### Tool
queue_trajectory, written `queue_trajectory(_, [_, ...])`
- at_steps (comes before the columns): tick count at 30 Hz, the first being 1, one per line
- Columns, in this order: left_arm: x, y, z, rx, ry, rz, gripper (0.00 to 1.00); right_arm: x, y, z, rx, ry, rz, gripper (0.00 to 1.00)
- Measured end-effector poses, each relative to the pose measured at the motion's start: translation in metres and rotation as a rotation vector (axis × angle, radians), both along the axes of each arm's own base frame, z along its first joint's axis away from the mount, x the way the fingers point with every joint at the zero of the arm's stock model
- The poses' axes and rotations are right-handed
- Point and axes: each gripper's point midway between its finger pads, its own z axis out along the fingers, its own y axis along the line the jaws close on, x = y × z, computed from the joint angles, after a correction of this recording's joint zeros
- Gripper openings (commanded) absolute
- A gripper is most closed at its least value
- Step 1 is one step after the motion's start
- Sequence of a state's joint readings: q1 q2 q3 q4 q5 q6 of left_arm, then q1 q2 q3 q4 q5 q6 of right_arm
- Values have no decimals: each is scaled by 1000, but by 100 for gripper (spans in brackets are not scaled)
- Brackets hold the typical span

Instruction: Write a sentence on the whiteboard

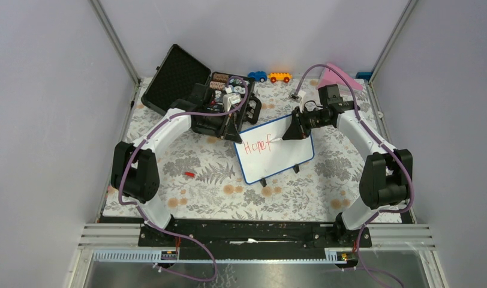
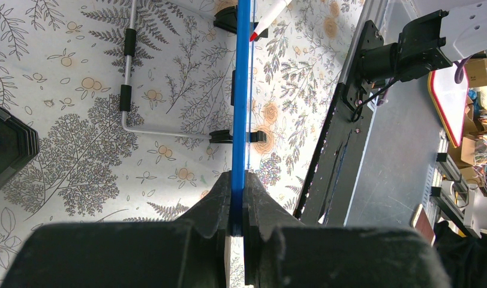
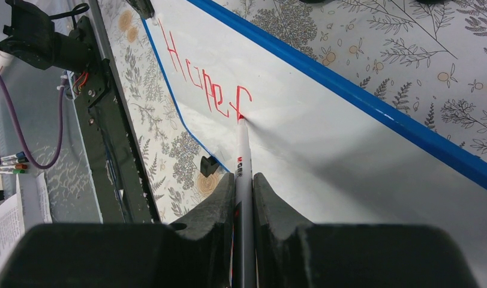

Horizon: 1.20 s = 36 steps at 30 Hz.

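The whiteboard (image 1: 284, 158), white with a thin blue frame and black feet, stands tilted in the middle of the table. Red letters of the sentence (image 1: 257, 146) read "Hope f" near its top left. My left gripper (image 1: 233, 135) is shut on the board's upper left edge; in the left wrist view the blue frame (image 2: 242, 90) runs edge-on out of the left gripper (image 2: 238, 198). My right gripper (image 1: 292, 132) is shut on a grey marker (image 3: 243, 153). The marker's red tip touches the board at the crossbar of the "f" (image 3: 241, 102).
An open black case (image 1: 187, 84) full of small parts lies at the back left, just behind the left gripper. A blue toy car (image 1: 257, 76), an orange one (image 1: 280, 77) and a pink sheet (image 1: 340, 78) sit along the back. A small red cap (image 1: 189, 174) lies left of the board.
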State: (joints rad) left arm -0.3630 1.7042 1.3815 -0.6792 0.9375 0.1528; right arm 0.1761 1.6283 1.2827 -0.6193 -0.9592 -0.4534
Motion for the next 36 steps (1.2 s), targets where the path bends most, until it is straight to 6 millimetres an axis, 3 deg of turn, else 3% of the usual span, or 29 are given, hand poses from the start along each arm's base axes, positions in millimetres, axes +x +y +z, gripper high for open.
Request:
queue_trajectory(14, [0,0,0,0,0,0,0,0,-3,2,-4,-11,9,0])
queue_trajectory(22, [0,0,0,0,0,0,0,-11,-2,12,29,-13,62,0])
queue_trajectory(36, [0,0,0,0,0,0,0,-6,-14,14,32,-23,42,0])
